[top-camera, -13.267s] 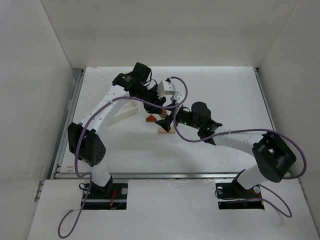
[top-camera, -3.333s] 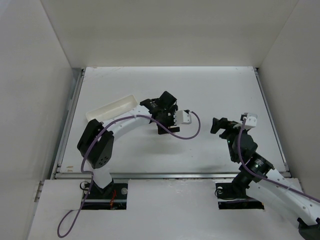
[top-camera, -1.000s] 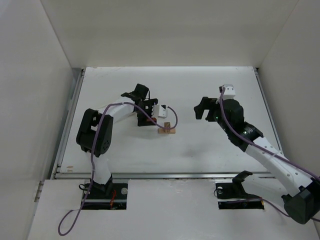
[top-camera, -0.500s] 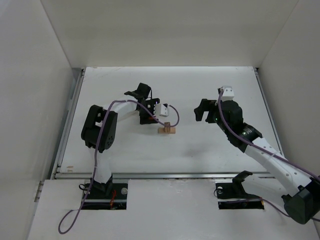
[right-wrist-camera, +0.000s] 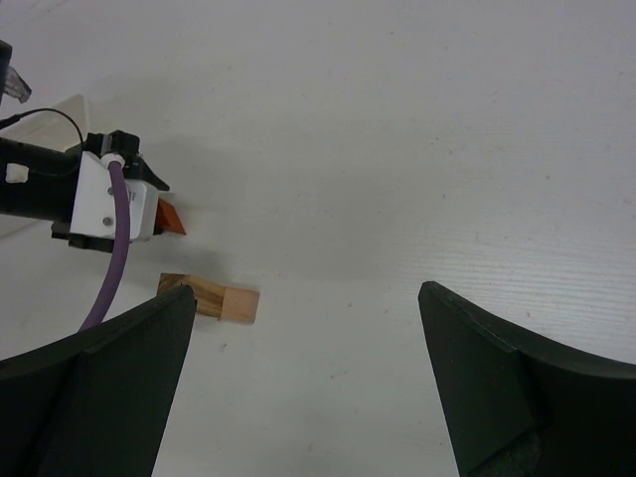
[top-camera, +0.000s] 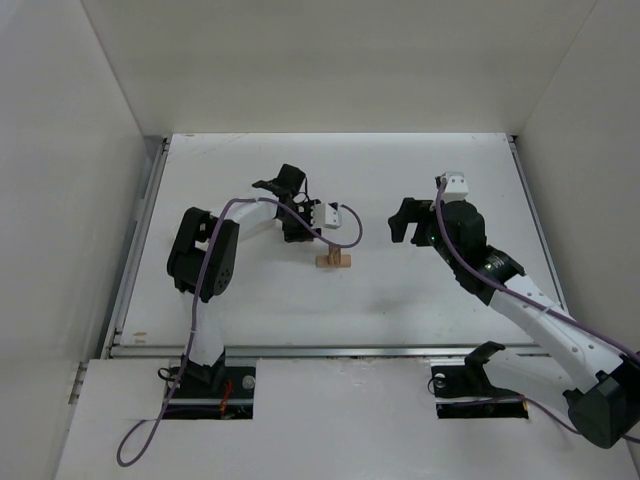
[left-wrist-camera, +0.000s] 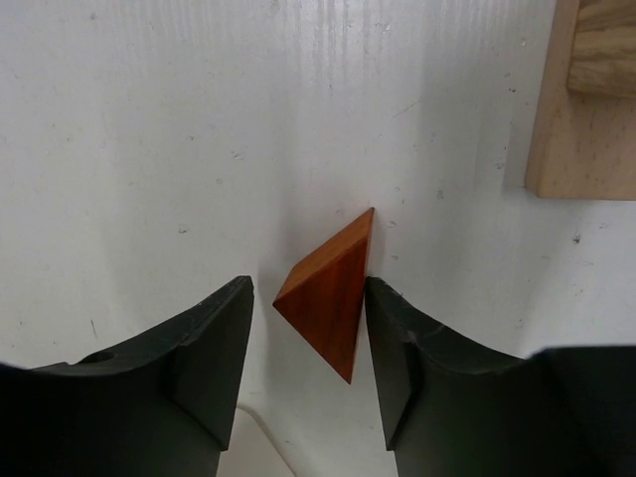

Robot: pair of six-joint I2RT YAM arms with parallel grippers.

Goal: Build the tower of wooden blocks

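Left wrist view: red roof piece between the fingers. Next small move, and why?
Probably close the left gripper on the reddish roof piece: it lies on the table between the open fingers, one nearly touching it, a gap at the other. The tan blocks nearby have no roof.

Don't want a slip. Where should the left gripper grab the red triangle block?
From straight above, across its width: the left gripper, open, straddles the triangle block lying flat on the table. Its long straight edge faces one jaw, a corner the other, so it may twist; close slowly.
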